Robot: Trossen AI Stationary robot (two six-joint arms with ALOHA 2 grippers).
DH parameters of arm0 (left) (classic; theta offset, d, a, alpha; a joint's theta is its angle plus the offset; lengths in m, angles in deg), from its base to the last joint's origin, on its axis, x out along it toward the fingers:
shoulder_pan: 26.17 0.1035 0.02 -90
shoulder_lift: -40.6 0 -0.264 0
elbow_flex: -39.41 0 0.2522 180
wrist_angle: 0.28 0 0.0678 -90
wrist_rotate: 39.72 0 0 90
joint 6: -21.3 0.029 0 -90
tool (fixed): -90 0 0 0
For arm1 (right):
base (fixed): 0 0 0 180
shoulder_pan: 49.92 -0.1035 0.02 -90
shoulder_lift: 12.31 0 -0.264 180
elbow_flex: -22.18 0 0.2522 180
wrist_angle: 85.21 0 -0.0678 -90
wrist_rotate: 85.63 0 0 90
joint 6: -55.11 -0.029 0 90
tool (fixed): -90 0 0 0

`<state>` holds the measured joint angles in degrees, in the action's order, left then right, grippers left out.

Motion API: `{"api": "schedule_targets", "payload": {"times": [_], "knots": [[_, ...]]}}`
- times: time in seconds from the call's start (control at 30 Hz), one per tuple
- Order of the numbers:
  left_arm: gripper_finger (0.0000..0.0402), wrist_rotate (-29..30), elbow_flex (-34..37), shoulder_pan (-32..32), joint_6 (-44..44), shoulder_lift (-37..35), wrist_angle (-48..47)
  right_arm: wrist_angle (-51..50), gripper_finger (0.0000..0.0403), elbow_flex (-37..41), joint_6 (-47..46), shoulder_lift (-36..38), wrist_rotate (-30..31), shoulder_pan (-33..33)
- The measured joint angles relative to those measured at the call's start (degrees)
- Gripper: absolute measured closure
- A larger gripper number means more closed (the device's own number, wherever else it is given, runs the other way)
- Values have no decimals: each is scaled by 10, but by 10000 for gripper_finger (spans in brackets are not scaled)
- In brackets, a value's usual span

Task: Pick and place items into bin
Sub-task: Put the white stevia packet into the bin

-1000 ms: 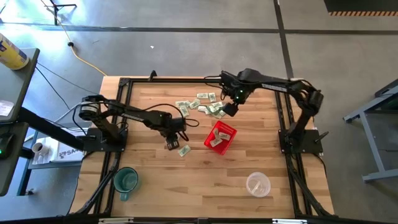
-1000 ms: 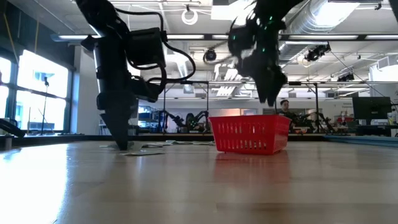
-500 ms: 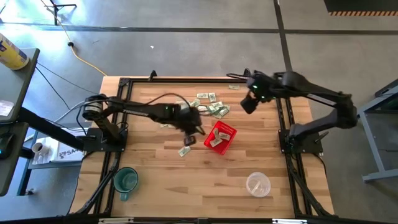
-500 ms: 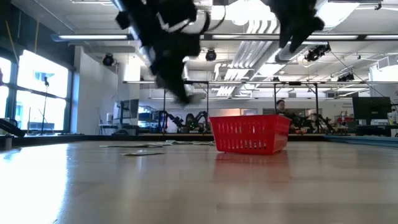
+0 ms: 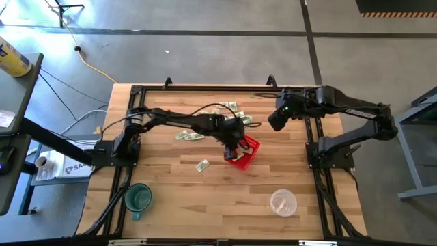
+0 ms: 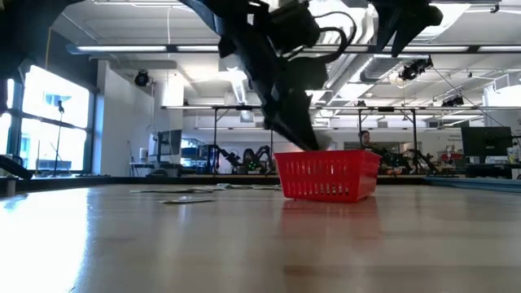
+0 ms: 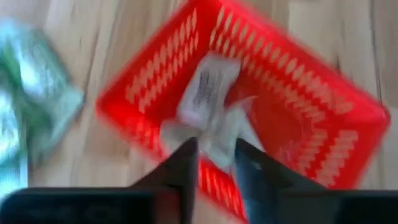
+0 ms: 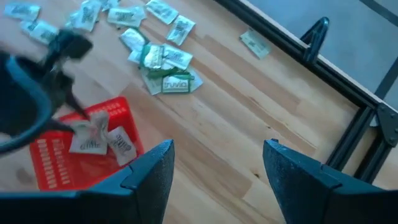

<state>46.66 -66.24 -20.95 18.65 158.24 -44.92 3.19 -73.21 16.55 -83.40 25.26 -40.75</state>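
The red basket (image 5: 247, 152) stands mid-table and holds pale slips (image 8: 93, 142). My left gripper (image 5: 232, 145) hangs over the basket's left rim, part open above a crumpled white slip (image 7: 211, 106); in the low view it slants down to the basket (image 6: 326, 175). More green-and-white slips lie flat on the wood: a cluster (image 8: 163, 68) on the basket's far side, some (image 5: 190, 135) to its left, and one (image 5: 203, 165) toward the near edge. My right gripper (image 8: 214, 171) is open and raised near the table's far right (image 5: 277, 120), touching nothing. My left gripper pinches the white slip between its two fingertips (image 7: 189, 155), coming from above and pointing down into the basket. The paper's lower crumpled part (image 7: 214, 144) sits below the narrow gap. The rest of the slip spreads out over the basket's inside, beyond the fingers.
A green mug (image 5: 138, 198) stands near the left near corner and a clear plastic cup (image 5: 283, 202) near the right near corner. One slip (image 8: 255, 43) lies by the black frame at the far edge. Bare wood lies between mug and cup.
My left gripper has risen from the table beside the lone slip and swung right to the basket, ending over its rim. My right gripper has pulled away from the slip cluster, up and toward the far right edge. That lone slip stays where it was.
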Motion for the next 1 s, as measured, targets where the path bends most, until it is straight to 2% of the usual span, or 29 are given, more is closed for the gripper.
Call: {"api": "schedule_targets", "payload": {"times": [0.13, 0.23, 0.37, 0.47, 0.57, 0.73, 1.0], "knots": [[189, 11, -43, 0, -6, -18, -85, -7, 167, 0, 7, -5, 5, -17], [155, 25, -64, 0, -7, -37, -155, -7, 166, 0, 20, -8, 12, -19], [134, 51, -62, 0, -35, -65, -278, 1, 167, 0, 55, -17, 26, -9], [136, 62, -26, -5, -62, -83, -348, 11, 167, 0, 92, -28, 21, 2], [146, 67, 43, -25, -103, -106, -338, 26, 167, 0, 129, -46, 7, 12], [155, 64, 146, -76, -226, -131, -267, 40, 167, 0, 192, -83, -9, 25], [124, 60, 199, -130, -383, -131, -155, 56, 167, 0, 284, -140, -48, 47]]}}
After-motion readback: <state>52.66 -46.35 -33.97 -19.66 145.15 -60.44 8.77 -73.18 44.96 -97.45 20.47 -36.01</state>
